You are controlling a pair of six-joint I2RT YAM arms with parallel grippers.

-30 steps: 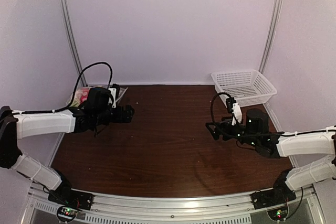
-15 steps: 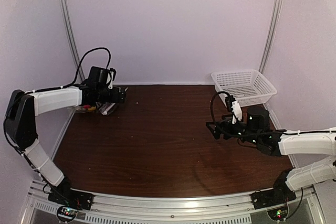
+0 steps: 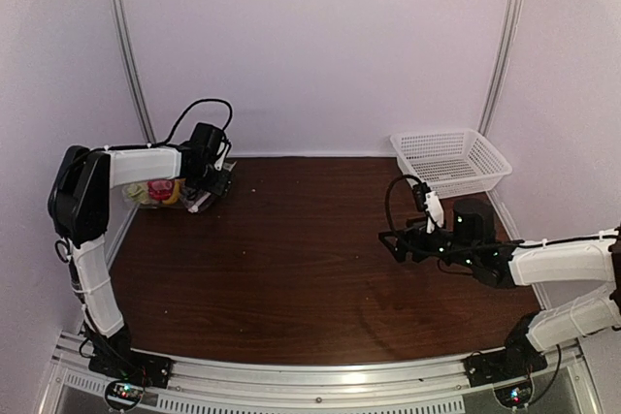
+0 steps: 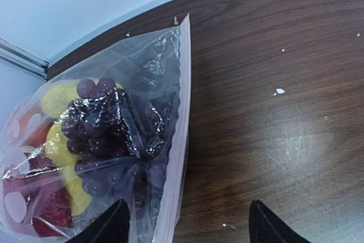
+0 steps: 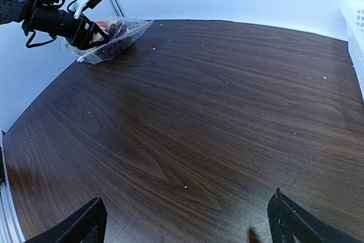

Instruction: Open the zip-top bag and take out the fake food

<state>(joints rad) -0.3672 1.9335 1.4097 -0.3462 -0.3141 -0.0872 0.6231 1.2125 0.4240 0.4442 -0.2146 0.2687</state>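
Zip strip (image 4: 180, 140) lies inside spread left gripper (image 4: 187, 214), nothing held; pinch strip only, not grape cluster (image 4: 96, 118). Right gripper (image 5: 187, 206) wide, empty.

Zip-top bag (image 4: 165, 72) far-left corner of table (image 3: 310, 259) — fake food (image 4: 102, 123) inside; basket (image 3: 464, 181) far right, well apart.

No writing, label, brand, number or sign can be read in any view, neither on the zip-top bag (image 4: 149, 66), nor the white basket (image 3: 452, 158), nor the dark worktop (image 3: 310, 259).
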